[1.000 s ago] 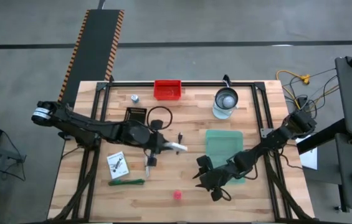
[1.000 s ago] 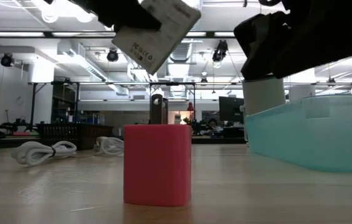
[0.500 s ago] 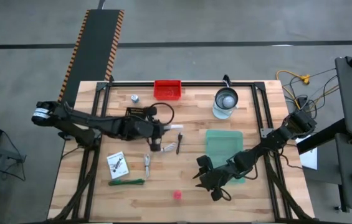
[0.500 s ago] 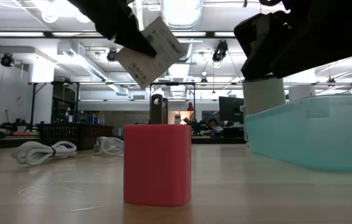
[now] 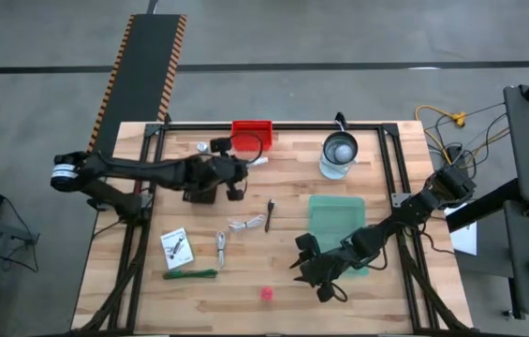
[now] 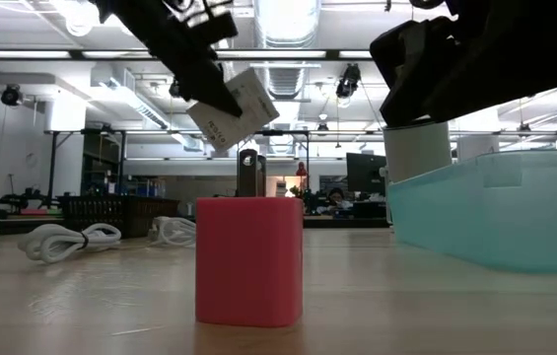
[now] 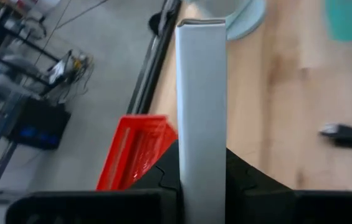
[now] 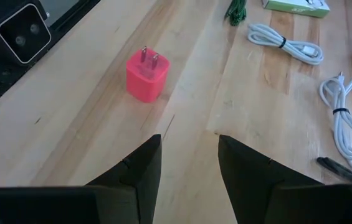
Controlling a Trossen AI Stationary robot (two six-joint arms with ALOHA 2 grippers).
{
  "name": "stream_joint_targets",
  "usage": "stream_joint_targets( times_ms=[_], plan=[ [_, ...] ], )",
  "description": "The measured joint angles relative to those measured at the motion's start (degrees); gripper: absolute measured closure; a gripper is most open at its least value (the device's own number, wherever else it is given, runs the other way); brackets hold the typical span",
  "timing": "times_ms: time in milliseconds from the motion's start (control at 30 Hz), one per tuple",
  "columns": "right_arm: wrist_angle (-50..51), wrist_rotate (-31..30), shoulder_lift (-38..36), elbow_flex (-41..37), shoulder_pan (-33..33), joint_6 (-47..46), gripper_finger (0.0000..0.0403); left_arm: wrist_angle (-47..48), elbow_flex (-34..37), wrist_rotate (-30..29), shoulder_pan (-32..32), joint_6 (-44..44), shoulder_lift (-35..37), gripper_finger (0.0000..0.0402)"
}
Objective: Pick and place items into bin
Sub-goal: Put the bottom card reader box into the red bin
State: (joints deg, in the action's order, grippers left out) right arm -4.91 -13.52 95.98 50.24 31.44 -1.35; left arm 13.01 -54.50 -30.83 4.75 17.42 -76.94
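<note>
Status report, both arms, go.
Left gripper shut on white card, held in the air beside the red bin. Right gripper open, low over the table near the pink plug. Nothing between card and bin.

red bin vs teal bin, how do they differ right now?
The red bin sits at the table's far edge, the teal bin nearer the middle-right. The left tool holds a white card beside the red bin; the open right tool waits beside the teal one. Both rest on the table.
</note>
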Motion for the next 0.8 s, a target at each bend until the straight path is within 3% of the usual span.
stream_joint_targets(
  times_ms=[433,800],
  plan=[
    [-3.67,-0.11,-0.04,0.0,-1.29,6.19,0.0266,7.54,-6.06,-0.99,10.13,6.95,-7.85,0.0372],
    [-3.42,-0.09,-0.07,0.0,-5.98,10.84,0.0275,6.77,-13.25,-0.81,16.76,20.3,-17.86,0.0372]
  ],
)
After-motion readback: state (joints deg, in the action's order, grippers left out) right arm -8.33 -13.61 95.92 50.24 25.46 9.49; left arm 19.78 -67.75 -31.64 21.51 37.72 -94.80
